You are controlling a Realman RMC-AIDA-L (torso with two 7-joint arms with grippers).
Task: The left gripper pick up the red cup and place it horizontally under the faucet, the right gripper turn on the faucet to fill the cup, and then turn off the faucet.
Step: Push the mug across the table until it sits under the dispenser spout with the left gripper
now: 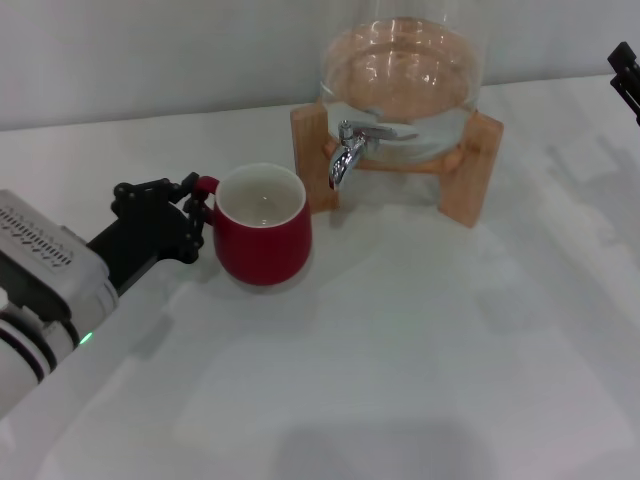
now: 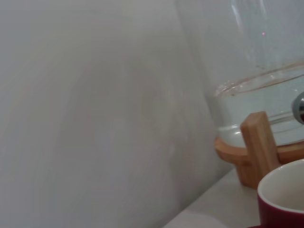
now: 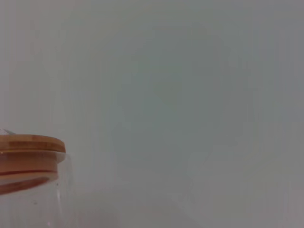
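Currently: left gripper clenched on the handle of the red cup, upright just above the desk beside the faucet; lift level, centre rim beneath spout; right gripper parked, open.

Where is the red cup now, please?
In the head view, the red cup is held upright just above the table, left of the faucet, with the left gripper at its handle.

Right tool mostly off-frame

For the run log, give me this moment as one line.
left gripper: at red cup handle | cup: upright, beside faucet | right gripper: far right edge
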